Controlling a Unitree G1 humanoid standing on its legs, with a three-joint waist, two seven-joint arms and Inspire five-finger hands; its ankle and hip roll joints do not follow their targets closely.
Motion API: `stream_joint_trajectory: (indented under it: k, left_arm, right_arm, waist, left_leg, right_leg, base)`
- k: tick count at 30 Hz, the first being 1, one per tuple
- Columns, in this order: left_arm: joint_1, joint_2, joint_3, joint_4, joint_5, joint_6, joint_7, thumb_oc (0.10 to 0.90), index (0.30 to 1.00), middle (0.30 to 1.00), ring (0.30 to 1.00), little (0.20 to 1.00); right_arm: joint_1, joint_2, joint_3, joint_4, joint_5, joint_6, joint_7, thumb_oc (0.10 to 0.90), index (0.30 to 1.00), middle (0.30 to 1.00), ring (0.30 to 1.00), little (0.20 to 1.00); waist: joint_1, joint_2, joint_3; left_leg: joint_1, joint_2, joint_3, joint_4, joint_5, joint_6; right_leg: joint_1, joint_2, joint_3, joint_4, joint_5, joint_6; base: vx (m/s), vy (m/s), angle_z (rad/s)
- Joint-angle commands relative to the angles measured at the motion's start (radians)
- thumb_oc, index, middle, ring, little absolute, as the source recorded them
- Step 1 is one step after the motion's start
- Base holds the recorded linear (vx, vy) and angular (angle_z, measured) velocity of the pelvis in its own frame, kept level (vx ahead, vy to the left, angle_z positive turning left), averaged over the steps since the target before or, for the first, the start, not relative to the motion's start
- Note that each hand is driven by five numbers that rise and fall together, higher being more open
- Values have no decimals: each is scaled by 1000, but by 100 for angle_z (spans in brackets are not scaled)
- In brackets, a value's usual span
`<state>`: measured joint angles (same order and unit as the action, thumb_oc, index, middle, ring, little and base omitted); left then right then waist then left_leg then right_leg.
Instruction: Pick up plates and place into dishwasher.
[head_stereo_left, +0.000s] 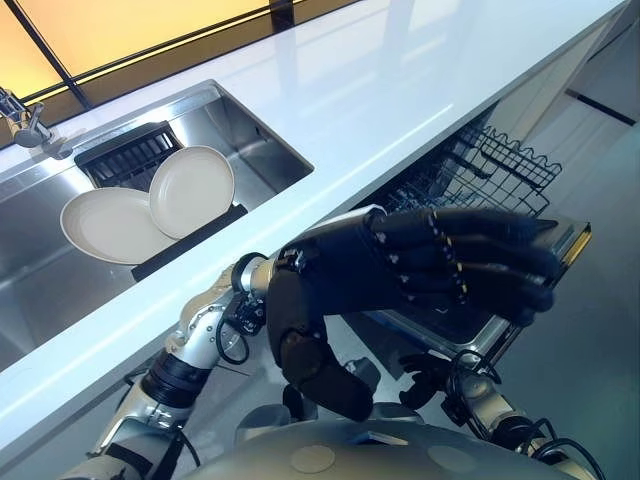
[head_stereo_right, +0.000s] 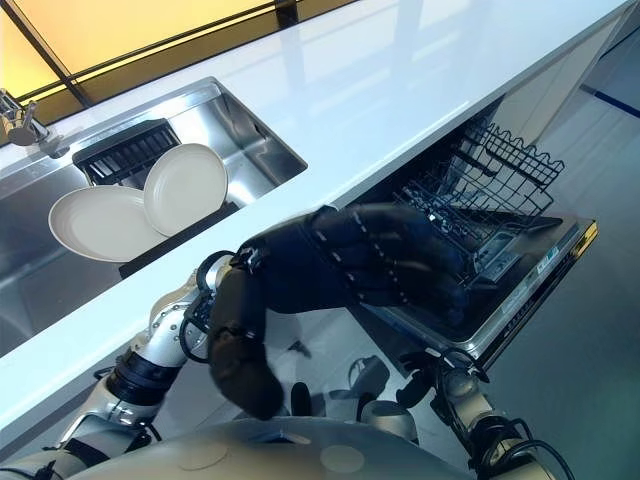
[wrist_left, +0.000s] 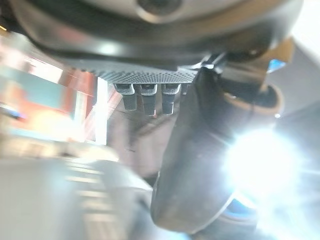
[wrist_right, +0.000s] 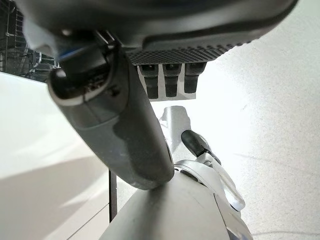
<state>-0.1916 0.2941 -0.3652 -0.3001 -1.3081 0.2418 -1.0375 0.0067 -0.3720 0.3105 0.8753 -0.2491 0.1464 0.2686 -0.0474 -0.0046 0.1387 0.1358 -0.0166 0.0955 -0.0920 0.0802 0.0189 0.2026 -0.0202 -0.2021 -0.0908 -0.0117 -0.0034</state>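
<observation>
Left hand (head_stereo_left: 420, 265) is up in front of the camera, fingers straight and spread, thumb (head_stereo_left: 310, 365) hanging below, holding nothing. My read: it's raised w/ fingers apart to be ready for a reach, no grab started yet. Plates are well beyond the hand, over the counter (head_stereo_left: 350, 110), down in the sink (head_stereo_left: 245, 125): two of them, big plate (head_stereo_left: 105, 225) leaning at a tilt, small plate (head_stereo_left: 192, 190) propped against it at a tilt, rims overlapping. Both lean on a black drying rack (head_stereo_left: 130, 155) w/ a dark mat (head_stereo_left: 190, 243) under their near edge, prob. why they sit angled rather than flat. Tilt leaves the small plate's rim exposed, which looks like the easier edge to pinch. Plates themselves: plain off-white, round, shallow, glossy glaze, no food visible; likely slick and hard, so a firm rim pinch is needed. Dishwasher (head_stereo_left: 480, 330) is right behind the hand, door dropped open, wire basket (head_stereo_left: 490, 165) pulled out, so the drop-off spot is ready. Right hand (wrist_right: 170, 82) in its wrist view: fingers straight, empty, hanging over pale floor, idle.
</observation>
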Motion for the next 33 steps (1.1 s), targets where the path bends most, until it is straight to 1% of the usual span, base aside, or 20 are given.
stream_joint_trajectory:
  k: [1, 2, 4, 5, 6, 8, 9, 10, 11, 12, 13, 14, 15, 16, 17, 20, 23, 26, 30, 33]
  left_arm:
    - [-22, -41, 59, -47, -24, -306, 193, 800, 900, 900, 900, 900]
    - [-22, -37, 66, -50, -14, -318, 206, 800, 900, 900, 900, 900]
    - [-23, 10, 135, -53, 216, -509, 368, 800, 900, 900, 900, 900]
    - [-23, 35, 166, -55, 342, -586, 442, 800, 900, 900, 900, 900]
    - [-30, 100, 223, -45, 599, -682, 590, 800, 900, 900, 900, 900]
    - [-43, 151, 261, -39, 852, -765, 763, 800, 900, 900, 900, 900]
    - [-81, 215, 302, -22, 1099, -756, 939, 800, 900, 900, 900, 900]
    - [-135, 300, 333, 21, 1316, -733, 1080, 800, 900, 900, 900, 900]
    - [-165, 342, 346, 39, 1348, -700, 1108, 800, 900, 900, 900, 900]
    - [-231, 436, 370, 83, 1517, -643, 1207, 800, 900, 900, 900, 900]
    - [-288, 520, 368, 129, 1631, -611, 1263, 800, 900, 900, 900, 900]
    - [-298, 531, 366, 136, 1641, -610, 1278, 800, 900, 900, 900, 900]
    - [-379, 657, 346, 216, 1798, -541, 1315, 800, 900, 900, 900, 900]
    - [-451, 760, 300, 289, 1897, -509, 1311, 800, 900, 900, 900, 900]
    - [-504, 821, 252, 326, 1905, -492, 1307, 800, 900, 900, 900, 900]
    - [-632, 944, 113, 424, 1908, -493, 1247, 800, 900, 900, 900, 900]
    - [-736, 1013, -20, 486, 1953, -513, 1194, 800, 900, 900, 900, 900]
    - [-820, 1042, -138, 534, 2008, -539, 1152, 800, 900, 900, 900, 900]
    - [-923, 1059, -273, 571, 2098, -589, 1150, 800, 900, 900, 900, 900]
    - [-1001, 1050, -361, 580, 2083, -603, 1124, 800, 900, 900, 900, 900]
  right_arm:
    - [-62, -1, 37, 82, 39, -80, -19, 800, 900, 900, 900, 900]
    - [-62, 0, 36, 83, 39, -81, -20, 800, 900, 900, 900, 900]
    - [-56, 4, 30, 92, 34, -91, -29, 800, 900, 900, 900, 900]
    - [-51, 4, 26, 94, 31, -94, -33, 800, 900, 900, 900, 900]
    - [-42, 3, 20, 98, 25, -100, -38, 800, 900, 900, 900, 900]
    - [-35, 3, 21, 105, 23, -106, -46, 800, 900, 900, 900, 900]
    - [-32, 7, 31, 141, 29, -131, -63, 800, 900, 900, 900, 900]
    - [-32, 10, 42, 165, 37, -145, -76, 800, 900, 900, 900, 900]
    - [-33, 11, 47, 175, 42, -150, -80, 800, 900, 900, 900, 900]
    - [-37, 10, 61, 191, 53, -154, -86, 800, 900, 900, 900, 900]
    - [-41, 11, 68, 200, 59, -154, -89, 800, 900, 900, 900, 900]
    - [-43, 13, 68, 202, 59, -154, -90, 800, 900, 900, 900, 900]
    - [-45, 9, 79, 202, 67, -142, -92, 800, 900, 900, 900, 900]
    - [-50, 6, 86, 198, 77, -128, -92, 800, 900, 900, 900, 900]
    - [-53, 5, 89, 199, 82, -122, -93, 800, 900, 900, 900, 900]
    - [-60, -6, 92, 202, 96, -106, -88, 800, 900, 900, 900, 900]
    - [-66, -14, 94, 218, 105, -100, -89, 800, 900, 900, 900, 900]
    - [-72, -18, 94, 239, 116, -97, -92, 800, 900, 900, 900, 900]
    - [-76, -26, 91, 255, 128, -81, -100, 800, 900, 900, 900, 900]
    - [-78, -29, 84, 268, 141, -73, -110, 800, 900, 900, 900, 900]
  waist:
    - [37, -9, -41]
    - [38, -9, -41]
    - [48, -6, -45]
    - [52, -5, -46]
    - [59, -1, -50]
    - [63, 3, -56]
    - [66, 5, -63]
    - [67, 8, -70]
    - [68, 9, -77]
    - [68, 14, -86]
    - [67, 18, -88]
    - [67, 17, -90]
    - [64, 27, -99]
    - [62, 35, -103]
    - [62, 40, -103]
    - [61, 56, -102]
    - [59, 71, -99]
    - [55, 84, -95]
    - [43, 99, -91]
    - [33, 108, -88]
  left_leg:
    - [48, -11, 32, 5, -144, 0]
    - [48, -10, 31, 5, -143, 0]
    - [46, -10, 25, 5, -140, -1]
    - [46, -10, 23, 5, -139, -2]
    - [45, -10, 18, 5, -137, -3]
    - [44, -10, 13, 5, -137, -1]
    - [43, -13, 9, 5, -136, 1]
    - [45, -13, 8, 5, -139, 2]
    - [40, -14, 8, 5, -135, 1]
    - [36, -13, 11, 5, -134, 0]
    - [40, -14, 12, 5, -137, 0]
    - [37, -14, 12, 5, -134, 0]
    - [33, -15, 17, 5, -133, -2]
    - [32, -16, 22, 5, -132, -3]
    - [32, -16, 23, 5, -132, -4]
    - [35, -19, 29, 5, -132, -6]
    - [42, -24, 30, 5, -133, -6]
    - [51, -28, 32, 5, -136, -4]
    - [59, -32, 38, 5, -139, -3]
    - [65, -35, 45, 5, -143, -1]
  right_leg:
    - [-50, 13, 1, 70, -50, 40]
    - [-50, 13, 0, 70, -50, 40]
    - [-49, 13, -5, 71, -53, 40]
    - [-48, 14, -7, 72, -55, 40]
    - [-47, 16, -11, 73, -58, 39]
    - [-47, 18, -12, 73, -61, 40]
    - [-46, 20, -11, 72, -65, 40]
    - [-42, 22, -11, 72, -70, 42]
    - [-47, 22, -11, 71, -68, 42]
    - [-48, 24, -11, 69, -69, 41]
    - [-43, 24, -13, 69, -74, 42]
    - [-46, 24, -14, 68, -71, 42]
    - [-47, 23, -15, 65, -70, 42]
    - [-46, 21, -20, 62, -67, 44]
    - [-45, 20, -24, 61, -65, 46]
    - [-41, 15, -32, 59, -63, 53]
    - [-37, 11, -35, 59, -62, 58]
    - [-32, 8, -34, 59, -61, 63]
    - [-28, 1, -29, 57, -58, 71]
    - [-27, -5, -22, 54, -53, 77]
  base:
    - [0, 0, 0]
    - [0, 0, 0]
    - [0, 0, 0]
    - [0, 0, 0]
    - [5, 6, 4]
    - [12, 8, 3]
    - [36, 8, 3]
    - [32, 6, 4]
    - [33, 2, 8]
    - [33, -1, 12]
    - [28, -2, 14]
    - [32, 1, 11]
    - [26, 9, 6]
    - [44, 16, 2]
    - [39, 20, 0]
    - [44, 29, 1]
    - [64, 48, 1]
    - [84, 60, 2]
    - [94, 66, 1]
    - [103, 69, -3]
